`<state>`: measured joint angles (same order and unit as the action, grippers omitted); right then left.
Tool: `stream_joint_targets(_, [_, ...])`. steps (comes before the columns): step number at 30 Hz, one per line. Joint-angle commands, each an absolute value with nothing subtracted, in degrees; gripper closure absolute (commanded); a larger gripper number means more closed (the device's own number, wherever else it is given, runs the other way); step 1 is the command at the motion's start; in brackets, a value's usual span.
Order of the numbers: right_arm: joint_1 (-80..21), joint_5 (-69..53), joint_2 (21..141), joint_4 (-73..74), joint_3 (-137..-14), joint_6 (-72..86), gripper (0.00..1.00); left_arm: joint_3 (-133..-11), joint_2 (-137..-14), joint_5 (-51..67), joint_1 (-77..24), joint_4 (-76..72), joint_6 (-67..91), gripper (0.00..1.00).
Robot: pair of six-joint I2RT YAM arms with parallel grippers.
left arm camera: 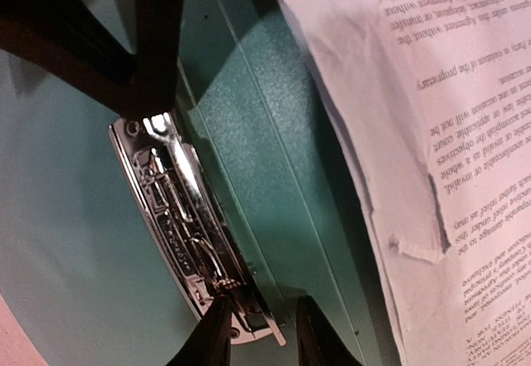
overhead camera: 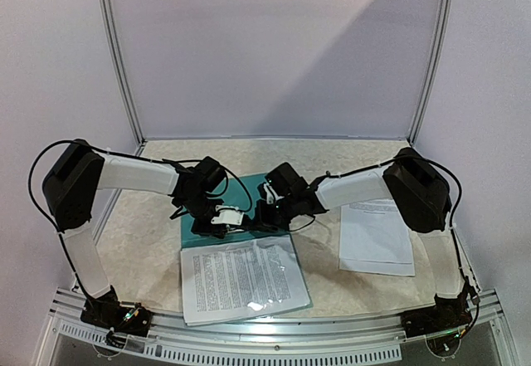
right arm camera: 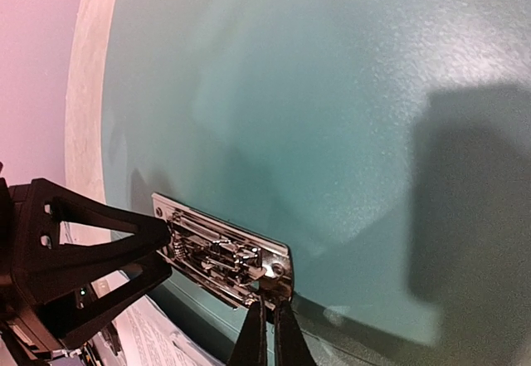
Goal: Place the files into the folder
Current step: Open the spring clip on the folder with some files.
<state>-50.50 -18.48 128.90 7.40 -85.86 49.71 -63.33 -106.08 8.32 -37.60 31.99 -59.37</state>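
Observation:
The teal folder [overhead camera: 189, 231] lies open on the table, its silver metal clip [left arm camera: 182, 225] showing inside. A stack of files [overhead camera: 241, 279] lies over its near half and shows at the right of the left wrist view [left arm camera: 431, 134]. My left gripper [overhead camera: 228, 223] is open. Its fingers straddle one end of the clip, and one fingertip [left arm camera: 214, 333] touches it. My right gripper [overhead camera: 265, 217] is shut, its tips [right arm camera: 267, 333] against the other end of the clip [right arm camera: 220, 254]. The folder's inner cover [right arm camera: 332, 92] fills the right wrist view.
One more printed sheet [overhead camera: 375, 235] lies on the table to the right of the folder, under the right arm. White walls enclose the table at the back and sides. A metal rail [overhead camera: 274, 329] runs along the near edge.

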Motion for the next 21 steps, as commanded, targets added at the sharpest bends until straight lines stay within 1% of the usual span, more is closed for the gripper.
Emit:
stream_joint_targets(1, [-47.56,-6.50,132.33,15.36,-83.66,49.92,1.00,-61.41,-107.22,9.63,-38.58,33.07,-60.95,0.72])
stream_joint_targets(5, [-47.60,-7.61,131.28,15.22,-86.12,48.58,1.00,-61.44,-107.30,9.62,-38.67,33.13,-60.98,0.72])
stream_joint_targets(11, [-47.79,-10.68,130.72,13.52,-86.31,48.30,1.00,-61.52,-107.33,9.42,-38.76,33.21,-60.82,0.72])
stream_joint_targets(16, [-47.63,-8.07,133.14,16.88,-85.76,49.57,1.00,-61.61,-107.41,9.24,-38.76,33.19,-60.41,0.72])
stream_joint_targets(21, [-47.61,-5.99,136.40,19.60,-84.65,49.70,1.00,-63.23,-106.79,11.07,-37.19,33.08,-57.81,0.66])
